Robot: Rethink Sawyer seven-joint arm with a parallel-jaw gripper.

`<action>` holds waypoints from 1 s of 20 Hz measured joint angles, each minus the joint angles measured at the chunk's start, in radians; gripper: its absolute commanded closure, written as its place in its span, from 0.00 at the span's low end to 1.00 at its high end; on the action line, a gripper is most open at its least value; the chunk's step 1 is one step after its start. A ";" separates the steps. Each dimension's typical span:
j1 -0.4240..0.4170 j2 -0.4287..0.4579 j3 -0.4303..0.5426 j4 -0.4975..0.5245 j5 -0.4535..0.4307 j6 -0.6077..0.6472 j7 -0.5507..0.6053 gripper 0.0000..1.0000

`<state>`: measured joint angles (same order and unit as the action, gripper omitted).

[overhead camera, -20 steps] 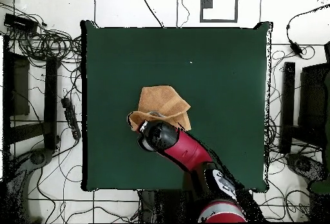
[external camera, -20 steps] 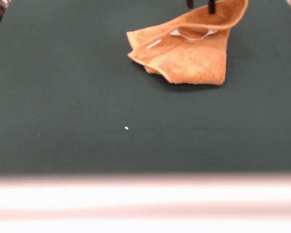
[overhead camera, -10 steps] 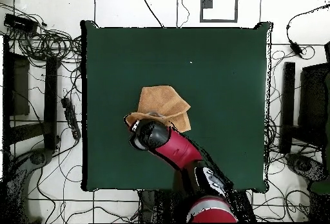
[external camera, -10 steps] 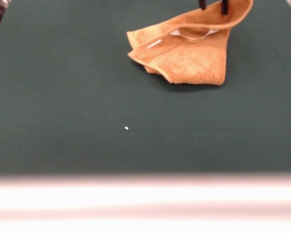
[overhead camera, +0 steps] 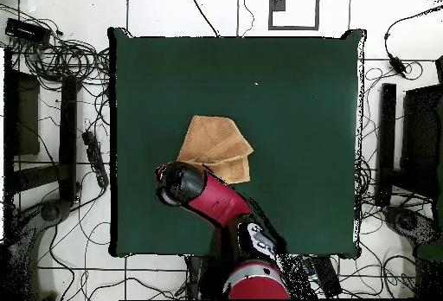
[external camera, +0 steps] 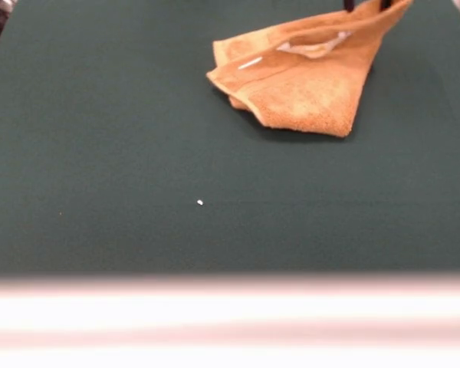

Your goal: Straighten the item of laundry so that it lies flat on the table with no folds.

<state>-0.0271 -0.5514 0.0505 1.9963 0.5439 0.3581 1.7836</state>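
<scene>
1. Two things only on the near half of the table (external camera: 100,230): bare green cloth behind the pale front edge, and a tiny white speck (external camera: 200,202). No hazard from either.
2. Past the middle, toward the far edge and right of centre in the front view: the towel (external camera: 307,84), bunched in overlapping layers, white label (external camera: 249,63) showing, low corner resting on the cloth. Could slide as one heap instead of opening, with only the cloth's friction holding the lower layers back.
3. At the far edge: the gripper (external camera: 364,3), only its tips showing, apparently clamped on the towel's raised corner, which rises taut out of frame. Might lose that corner if the bite is shallow, dropping it into a fresh fold.
4. Could also trap a fold underneath if lowered without spreading. Grip depth impossible to check from overhead: hidden under the arm (overhead camera: 208,195).
</scene>
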 measured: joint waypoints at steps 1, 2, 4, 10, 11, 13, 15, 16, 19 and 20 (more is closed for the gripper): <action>0.017 0.018 -0.002 0.000 0.000 0.000 0.000 0.00; 0.021 0.023 -0.004 0.000 0.000 0.000 0.000 0.00; 0.034 0.040 -0.009 0.000 0.000 0.000 0.000 0.00; 0.083 0.108 -0.046 -0.015 0.000 0.000 0.000 0.00; 0.088 0.121 -0.052 -0.020 0.000 0.000 0.000 0.00; 0.092 0.135 -0.058 -0.025 0.000 0.002 0.000 0.00; 0.097 0.146 -0.064 -0.037 0.001 0.014 0.000 0.00; 0.102 0.150 -0.074 -0.051 -0.004 0.037 0.000 0.00; 0.109 0.162 -0.091 -0.083 -0.021 0.085 0.000 0.00; 0.109 0.165 -0.093 -0.090 -0.024 0.096 0.000 0.00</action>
<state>0.0818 -0.3861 -0.0423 1.9058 0.5196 0.4537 1.7836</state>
